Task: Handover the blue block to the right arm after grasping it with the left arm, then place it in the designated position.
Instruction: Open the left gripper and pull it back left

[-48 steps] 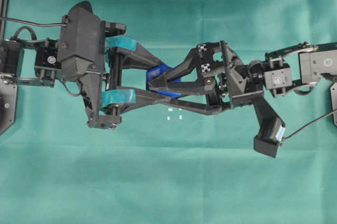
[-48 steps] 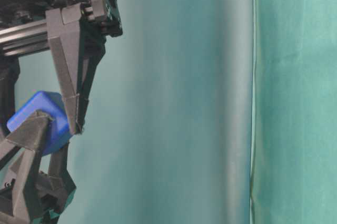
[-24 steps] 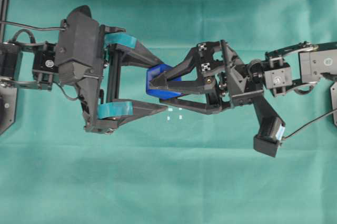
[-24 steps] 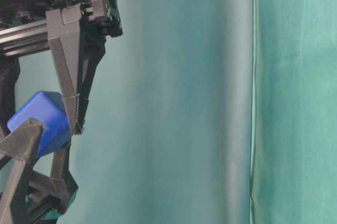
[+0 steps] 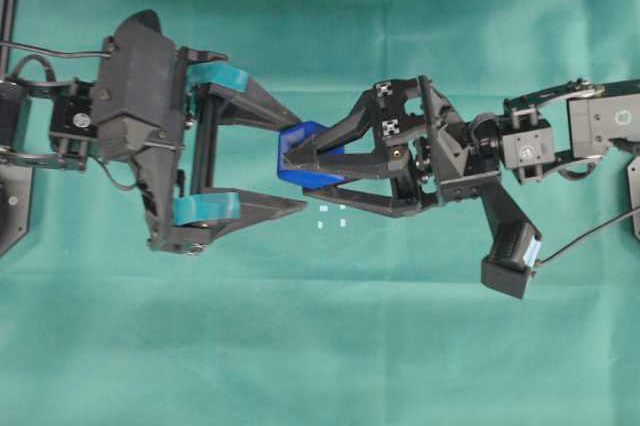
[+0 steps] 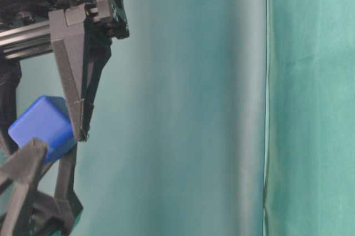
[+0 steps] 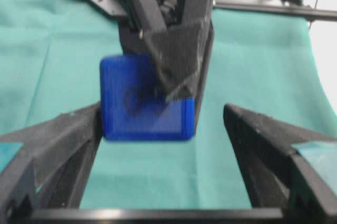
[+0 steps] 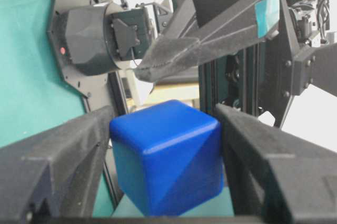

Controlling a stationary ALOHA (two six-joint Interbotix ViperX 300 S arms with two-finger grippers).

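blue block [image 5: 300, 155] clamped in right gripper [image 5: 292, 159]

This is looking like a robotics lab: a green cloth [image 5: 330, 346] is covering the whole table, and two black robot arms are facing each other over it, one from each side. Cables are trailing from the arms, small black-and-white tracking markers [image 5: 386, 111] are showing on the right arm [image 5: 520, 141], and a green backdrop is hanging behind in the table-level view
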